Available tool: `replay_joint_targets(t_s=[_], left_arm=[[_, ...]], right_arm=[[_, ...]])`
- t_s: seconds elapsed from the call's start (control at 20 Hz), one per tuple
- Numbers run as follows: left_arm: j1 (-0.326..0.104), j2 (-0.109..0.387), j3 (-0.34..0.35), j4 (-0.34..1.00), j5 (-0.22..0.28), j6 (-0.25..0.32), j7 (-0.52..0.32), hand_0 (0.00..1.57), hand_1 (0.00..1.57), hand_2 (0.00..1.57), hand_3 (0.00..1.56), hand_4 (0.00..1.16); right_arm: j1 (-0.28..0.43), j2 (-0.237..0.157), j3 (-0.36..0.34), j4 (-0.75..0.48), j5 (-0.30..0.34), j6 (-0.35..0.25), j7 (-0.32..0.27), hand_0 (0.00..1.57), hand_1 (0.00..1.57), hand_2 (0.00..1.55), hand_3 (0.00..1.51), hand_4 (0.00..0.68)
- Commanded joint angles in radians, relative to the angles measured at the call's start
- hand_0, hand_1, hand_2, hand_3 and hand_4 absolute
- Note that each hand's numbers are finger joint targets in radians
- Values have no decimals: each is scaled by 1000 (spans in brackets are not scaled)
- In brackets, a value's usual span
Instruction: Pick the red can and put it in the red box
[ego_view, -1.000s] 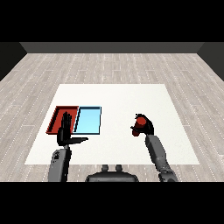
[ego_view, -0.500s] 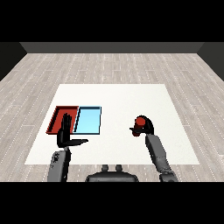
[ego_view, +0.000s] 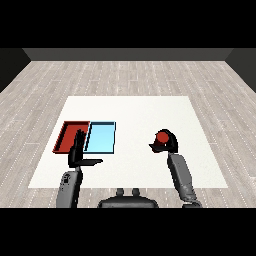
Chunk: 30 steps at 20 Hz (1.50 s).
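While the right hand (ego_view: 169, 141) curls round the red can (ego_view: 161, 136), well right of the light blue tray (ego_view: 101, 137), bare white surface (ego_view: 135, 110) lies between them. Just left of that tray sits the red tray (ego_view: 69, 135), where the left hand (ego_view: 79, 152) stands with straight fingers.

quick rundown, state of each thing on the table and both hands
red can: upright, held in the right hand, outside both trays
right hand: curled round the red can
left hand: open, fingers straight, holding nothing, at the near edge of the red tray
red tray: nothing in it
light blue tray: nothing in it, beside the red tray
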Motion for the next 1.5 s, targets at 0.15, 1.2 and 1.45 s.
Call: replay_joint_targets(t_s=[0.15, 1.2, 1.45], left_arm=[[29, -42, -164, -62, -40, 75, 66, 0, 0, 0, 0, 0], [-262, -42, -425, 165, 47, 265, 138, 0, 0, 0, 0, 0], [-230, -43, -454, 121, 51, 267, 167, 0, 0, 0, 0, 0]], right_arm=[[74, 10, 25, -161, -5, 5, 17, 1437, 1437, 1449, 1414, 649], [-104, 91, 393, -217, -53, -397, 92, 1392, 1392, 1403, 1393, 636], [-123, 91, 470, -139, -101, -418, 14, 1387, 1387, 1407, 1396, 611]])
